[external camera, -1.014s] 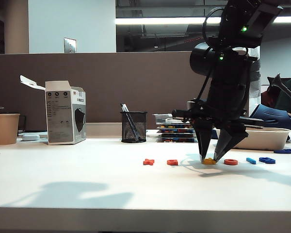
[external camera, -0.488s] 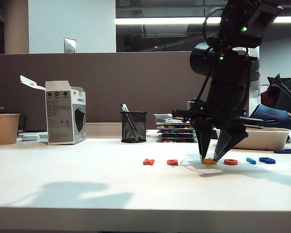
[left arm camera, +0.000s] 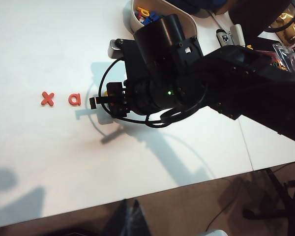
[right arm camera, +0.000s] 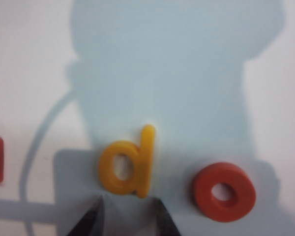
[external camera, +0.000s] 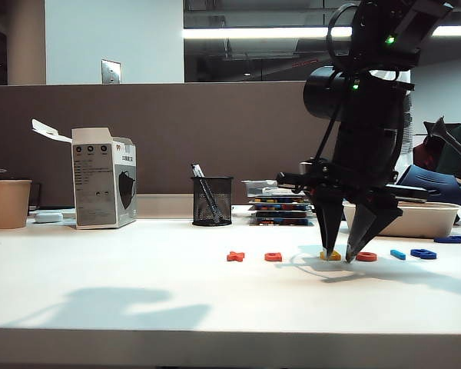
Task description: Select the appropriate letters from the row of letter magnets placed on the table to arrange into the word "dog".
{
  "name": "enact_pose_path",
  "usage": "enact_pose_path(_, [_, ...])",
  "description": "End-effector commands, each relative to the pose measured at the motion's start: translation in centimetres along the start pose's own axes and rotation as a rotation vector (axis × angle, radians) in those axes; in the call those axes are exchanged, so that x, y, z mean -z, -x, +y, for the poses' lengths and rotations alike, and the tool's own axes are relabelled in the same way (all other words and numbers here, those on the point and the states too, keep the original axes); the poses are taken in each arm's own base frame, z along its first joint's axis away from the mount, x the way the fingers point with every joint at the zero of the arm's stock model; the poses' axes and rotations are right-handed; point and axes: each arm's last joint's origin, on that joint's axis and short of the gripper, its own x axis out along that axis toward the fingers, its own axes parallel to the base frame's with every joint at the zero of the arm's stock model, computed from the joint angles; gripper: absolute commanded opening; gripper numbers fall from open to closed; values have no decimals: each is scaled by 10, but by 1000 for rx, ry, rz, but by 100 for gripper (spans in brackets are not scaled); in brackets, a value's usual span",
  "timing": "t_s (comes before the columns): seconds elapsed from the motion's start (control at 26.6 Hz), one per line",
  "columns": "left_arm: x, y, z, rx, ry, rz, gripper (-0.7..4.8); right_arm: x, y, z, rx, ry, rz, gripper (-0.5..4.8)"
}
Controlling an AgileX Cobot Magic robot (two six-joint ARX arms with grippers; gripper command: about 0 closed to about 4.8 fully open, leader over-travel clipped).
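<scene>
The right tool [external camera: 344, 254] stands low over the white worktop [external camera: 138, 284], pointing down, with its two fingers apart and holding nothing. In the exterior view its tips reach the worktop beside the yellow "d" [external camera: 330, 254] and just before the orange-red "o" [external camera: 366, 256]. In the right wrist view the "d" [right arm camera: 129, 164] lies flat just beyond the dark fingertips [right arm camera: 91, 220], not between them, and the "o" [right arm camera: 224, 191] lies near it. The dark blue "g" [external camera: 423, 253] rests further along the row, after the light blue bar [external camera: 398, 254]. The orange-red "x" [external camera: 235, 256] and the orange-red "a" [external camera: 273, 257] lie at the other end. The left tool is visible only at the bottom edge of the left wrist view.
</scene>
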Motion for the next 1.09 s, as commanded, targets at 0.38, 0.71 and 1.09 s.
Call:
enact_pose_path(0.38, [-1,1,0,4,3,-11,-5,-2,0,5,-145,1,10,134])
enact_pose_path(0.71, [-1,1,0,4,3,-11,-5,6,0,2,-109,-6,88,133])
enact_pose_path(1.09, [-1,1,0,4,3,-11,-5,8,3,2,-104,-28,108,136])
